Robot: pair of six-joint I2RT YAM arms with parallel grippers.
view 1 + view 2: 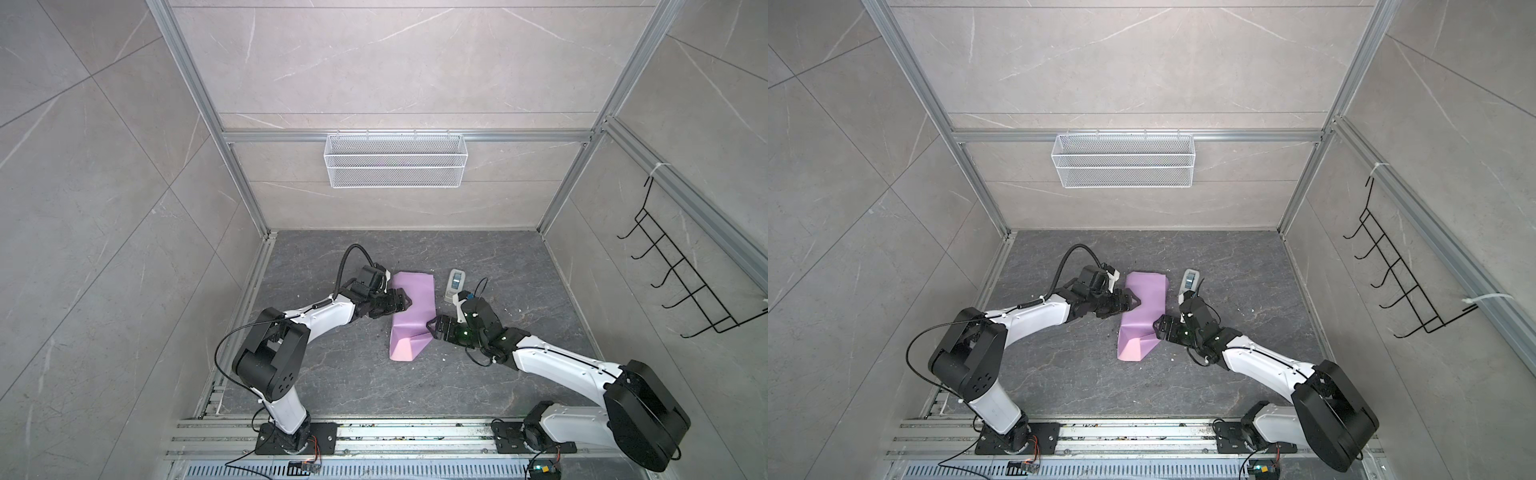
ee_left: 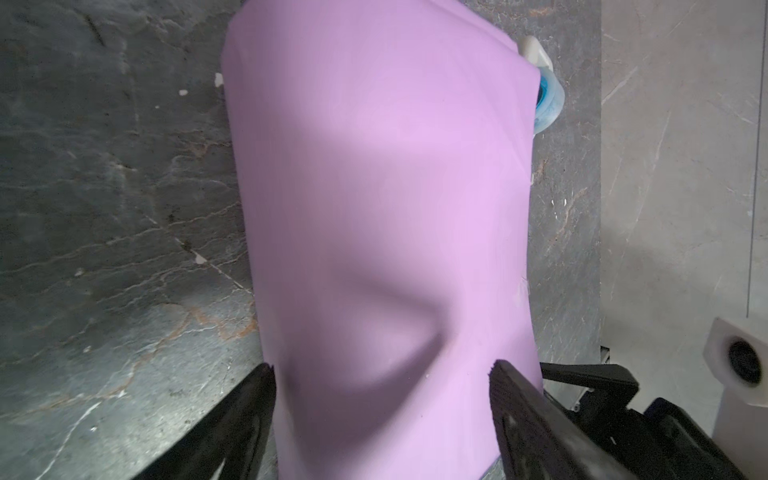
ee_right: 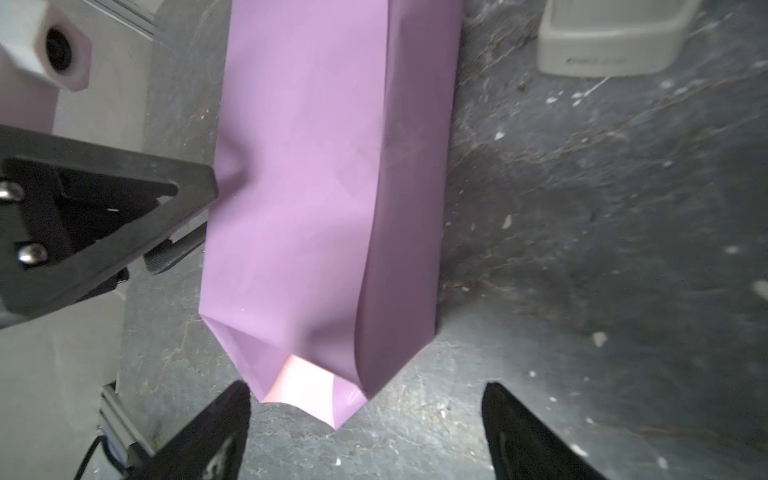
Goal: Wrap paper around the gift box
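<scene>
The paper (image 1: 411, 316) lies on the dark floor as a long lilac bundle, seen in both top views (image 1: 1142, 316). Its near end is folded to a point where a pale pink face (image 3: 299, 382) shows. The gift box is hidden; I cannot see it under the paper. My left gripper (image 1: 405, 301) is open at the bundle's left side. Its jaws straddle the dented paper (image 2: 382, 208), one fingertip (image 3: 199, 183) touching its edge. My right gripper (image 1: 432, 328) stands open at the near right end, with only the folded tip and bare floor between its jaws (image 3: 368, 386).
A small grey-white oblong device (image 1: 455, 284) stands just right of the paper's far end, close to the right wrist. A white wire basket (image 1: 395, 160) hangs on the back wall. A black hook rack (image 1: 685, 286) hangs on the right wall.
</scene>
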